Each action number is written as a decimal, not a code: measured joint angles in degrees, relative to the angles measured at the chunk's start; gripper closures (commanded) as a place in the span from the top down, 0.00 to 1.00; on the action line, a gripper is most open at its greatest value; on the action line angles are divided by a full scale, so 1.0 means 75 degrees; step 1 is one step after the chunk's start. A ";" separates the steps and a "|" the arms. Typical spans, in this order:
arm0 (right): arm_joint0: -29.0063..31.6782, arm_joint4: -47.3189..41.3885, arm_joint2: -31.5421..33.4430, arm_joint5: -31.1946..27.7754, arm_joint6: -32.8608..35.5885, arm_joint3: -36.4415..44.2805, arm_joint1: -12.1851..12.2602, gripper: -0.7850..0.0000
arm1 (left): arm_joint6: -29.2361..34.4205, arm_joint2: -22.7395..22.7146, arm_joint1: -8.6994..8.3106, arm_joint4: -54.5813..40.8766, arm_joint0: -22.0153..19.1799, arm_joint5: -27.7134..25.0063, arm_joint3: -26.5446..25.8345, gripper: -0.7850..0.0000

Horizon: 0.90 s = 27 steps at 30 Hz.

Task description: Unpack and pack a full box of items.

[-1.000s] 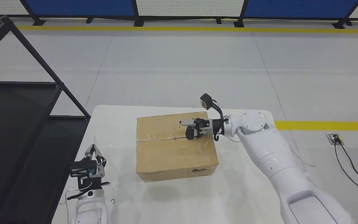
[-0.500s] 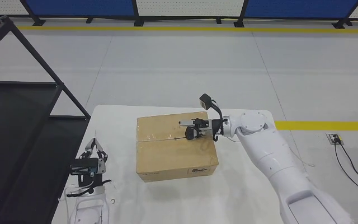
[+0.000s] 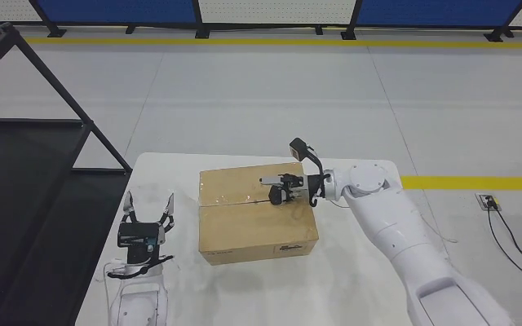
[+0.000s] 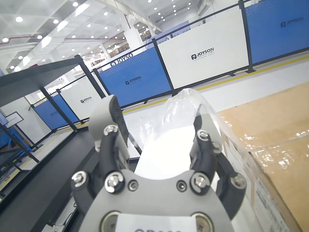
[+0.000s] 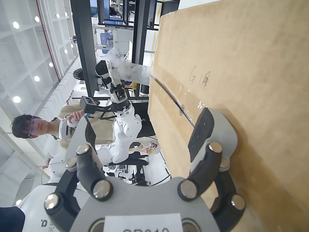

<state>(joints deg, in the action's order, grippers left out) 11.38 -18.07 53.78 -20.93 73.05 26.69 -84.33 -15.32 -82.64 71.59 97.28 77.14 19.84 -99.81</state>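
A brown cardboard box sits shut on the white table, its top seam running between the flaps. My right gripper hovers open over the seam, and one pad rests against the box top. My left gripper is raised off the table on the box's left side. It is open, and a strip of clear tape clings to one finger and trails toward the box. The right wrist view also shows that tape, held up off the box's edge.
A black metal rack stands just left of the table, close to my left arm. Blue and white fence panels line the far side of the floor. Bare table lies in front of the box and to its right.
My left gripper has lifted and shifted toward the box, its fingers spreading from narrow to wide open with the clear tape stuck on. The right gripper has barely moved.
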 measured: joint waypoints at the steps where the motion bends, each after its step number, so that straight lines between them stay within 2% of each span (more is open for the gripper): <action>1: 0.0004 0.0003 0.0004 -0.0006 0.0004 -0.0003 0.0001 1.00 | 0.0002 0.0019 0.0009 0.0021 -0.0038 -0.0003 0.0013 1.00; 15: 0.0009 -0.0003 0.0078 -0.0062 0.0088 -0.0041 0.0029 1.00 | -0.0062 0.0087 0.0095 0.0263 -0.0094 0.0086 -0.0387 1.00; 27: -0.0025 0.0002 0.0126 -0.0121 0.0141 -0.0122 0.0043 1.00 | 0.0447 0.0408 0.0204 0.0583 -0.0700 0.0015 -0.0074 1.00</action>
<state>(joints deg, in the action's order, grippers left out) 11.20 -18.05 54.72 -21.84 74.11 25.77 -84.01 -11.97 -79.58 73.12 101.65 71.90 19.95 -100.36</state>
